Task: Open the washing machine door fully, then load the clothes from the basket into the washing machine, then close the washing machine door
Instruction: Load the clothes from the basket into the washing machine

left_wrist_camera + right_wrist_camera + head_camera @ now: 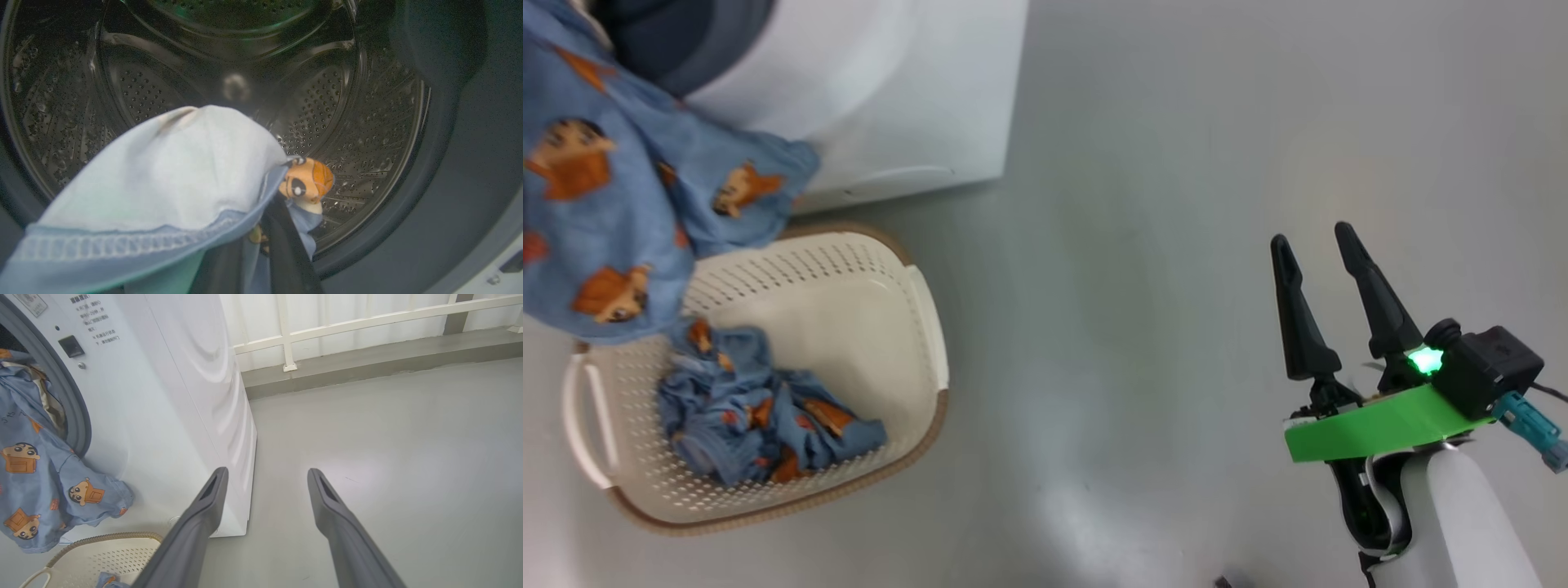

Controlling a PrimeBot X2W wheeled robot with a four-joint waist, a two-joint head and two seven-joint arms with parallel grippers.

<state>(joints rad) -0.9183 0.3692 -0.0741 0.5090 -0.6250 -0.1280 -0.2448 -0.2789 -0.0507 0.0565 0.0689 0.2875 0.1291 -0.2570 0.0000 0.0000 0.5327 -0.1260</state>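
Blue clothes [163,175] sit pinched in your left gripper [267,228], the washing machine [347,122] drum just ahead; reach deeper before letting go, as a tail hangs behind over the basket [923,327]. Right gripper [1310,237] idle, jaws apart.

washing machine [890,98]: on floor [1160,327], just behind basket [927,327]
hanging garment [613,188]: out of drum [163,81] mouth, down over basket's rear-left corner
second bundle [760,408]: inside basket, left side
right hand [1311,237]: well right of basket, over floor
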